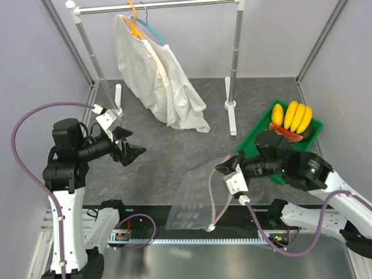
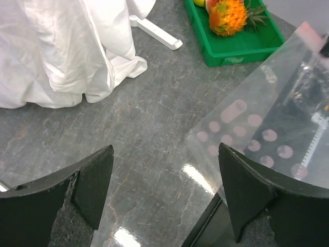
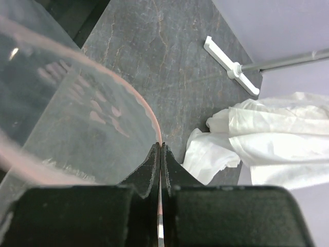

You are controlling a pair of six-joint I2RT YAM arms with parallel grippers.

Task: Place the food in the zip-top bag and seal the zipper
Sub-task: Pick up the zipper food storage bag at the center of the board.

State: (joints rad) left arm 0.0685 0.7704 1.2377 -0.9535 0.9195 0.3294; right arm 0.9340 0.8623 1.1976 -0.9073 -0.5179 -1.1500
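**Limp film pinched at its mouth, food waiting in the tray**

The right gripper (image 3: 160, 148) is clamping its two black fingers tight on the pinkish zipper (image 3: 138, 100) of the zip-top bag (image 3: 72, 128). The bag is hanging from that single pinch and sloping down over the near edge of the table (image 2: 144, 118). The left gripper (image 2: 165, 150) is hovering close to the bag's dotted lower part, jaws spread wide with nothing between them.

The bag is showing as thin, clear, glossy film with faint white dots. I am judging it very light, floppy and slippery, so the firmer zipper strip looks like the best hold, ideally the opposite lip to keep the mouth apart.

The food is sitting in the green tray (image 2: 241, 54) at the right:
- a smooth yellow banana bunch (image 1: 293, 116)
- a red watermelon slice (image 1: 285, 135)
- a bumpy orange pineapple (image 2: 229, 15)

These are probably light and rigid, easiest pinched across a narrow side. A soft white garment (image 1: 157, 75) is draping behind.
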